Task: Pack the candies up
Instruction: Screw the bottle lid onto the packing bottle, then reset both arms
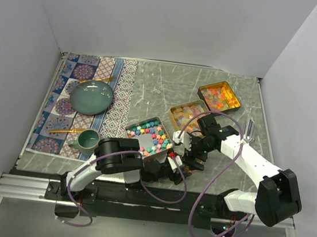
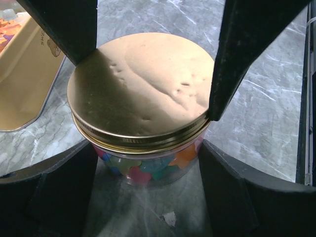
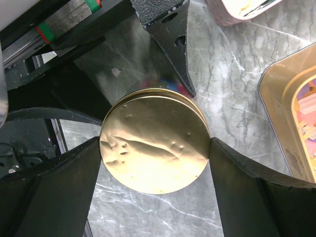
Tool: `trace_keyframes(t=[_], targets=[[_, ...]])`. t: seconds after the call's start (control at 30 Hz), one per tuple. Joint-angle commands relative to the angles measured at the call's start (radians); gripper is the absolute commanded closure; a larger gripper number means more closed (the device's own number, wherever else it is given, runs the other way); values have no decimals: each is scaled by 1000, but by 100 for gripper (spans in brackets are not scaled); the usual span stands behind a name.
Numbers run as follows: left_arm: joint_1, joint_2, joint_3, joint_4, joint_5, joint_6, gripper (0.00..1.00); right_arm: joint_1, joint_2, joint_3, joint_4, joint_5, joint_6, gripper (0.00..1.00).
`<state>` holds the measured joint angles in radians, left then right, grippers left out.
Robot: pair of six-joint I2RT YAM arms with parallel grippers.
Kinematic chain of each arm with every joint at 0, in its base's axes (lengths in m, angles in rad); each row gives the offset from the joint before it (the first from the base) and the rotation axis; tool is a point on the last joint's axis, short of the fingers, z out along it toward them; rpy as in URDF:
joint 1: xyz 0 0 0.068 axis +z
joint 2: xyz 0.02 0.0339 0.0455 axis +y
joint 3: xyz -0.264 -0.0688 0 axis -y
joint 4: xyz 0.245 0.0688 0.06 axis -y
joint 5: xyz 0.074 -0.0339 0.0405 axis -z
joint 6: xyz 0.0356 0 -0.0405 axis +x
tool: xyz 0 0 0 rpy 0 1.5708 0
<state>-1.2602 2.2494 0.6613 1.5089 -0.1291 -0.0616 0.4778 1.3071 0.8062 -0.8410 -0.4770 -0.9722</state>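
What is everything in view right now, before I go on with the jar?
jar: one, clear, near table edge between the arms
lid: one, gold, dented, on the jar
trays: three, two gold and one silver inside, diagonal row from centre to far right
candies: many, mixed colours, in the trays and the jar
plate: one, teal, on the mat
mug: one, teal, near end of the mat
utensils: two, gold, one beside the mug, one beyond the plate
mat: one, blue patterned, left side
table: one, grey marble
left end effector: one, black, shut on the jar
right end effector: one, black, shut on the lid
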Motion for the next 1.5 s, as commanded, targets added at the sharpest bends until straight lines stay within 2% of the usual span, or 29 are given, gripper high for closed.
trace_keyframes(t=[0.0,0.03,0.07,0.1,0.17,0.43,0.47,0.5,0.53,0.6,0.63,0.87,0.97,1.03,1.1,1.13,1.2,1.3,1.33,1.4,1.43,1.47], targets=[[-1,90,-51,149,-69,46,99,25,78,-101,-64,14,121,37],[1,93,-51,152,-67,45,99,25,61,-101,-81,18,109,29],[2,95,-52,155,-67,45,99,25,52,-96,-95,31,89,25],[2,93,-52,157,-69,45,99,27,43,-93,-113,41,42,0],[4,96,-55,160,-66,46,99,25,17,-87,-118,93,43,0],[2,102,-60,143,-37,51,98,-69,-15,-35,-274,201,-152,0],[5,99,-55,130,-24,51,87,-88,-19,-26,-288,213,-163,0],[5,96,-52,114,-23,83,69,-106,-25,-18,-305,231,-193,0],[7,84,-54,102,-21,86,31,-152,-35,-10,-335,241,-210,0],[7,67,-80,106,-11,97,6,-191,-46,17,-359,261,-238,0],[7,43,-94,112,0,103,3,-224,-52,39,-375,271,-244,0],[5,-155,-253,31,104,77,3,-339,-45,145,-349,268,-191,0],[-17,-269,-317,4,149,104,3,-372,-46,214,-336,232,-111,0],[-21,-417,-325,-57,174,120,3,-415,-78,278,-282,207,-18,0],[-16,-578,-284,-198,171,155,3,-470,-110,329,-210,169,169,0],[-7,-623,-263,-240,193,169,3,-500,-155,373,-107,157,253,0],[44,-721,-175,-384,216,213,3,-527,-193,407,-26,137,436,0],[134,-801,-5,-580,197,223,3,-528,-247,442,100,158,614,0],[163,-816,42,-722,198,215,3,-527,-255,455,138,166,650,0],[249,-847,177,-846,186,181,3,-527,-249,462,175,214,781,0],[278,-850,222,-983,175,166,3,-522,-224,487,181,275,820,0],[344,-853,318,-1050,163,128,3,-518,-204,507,172,314,901,0]])
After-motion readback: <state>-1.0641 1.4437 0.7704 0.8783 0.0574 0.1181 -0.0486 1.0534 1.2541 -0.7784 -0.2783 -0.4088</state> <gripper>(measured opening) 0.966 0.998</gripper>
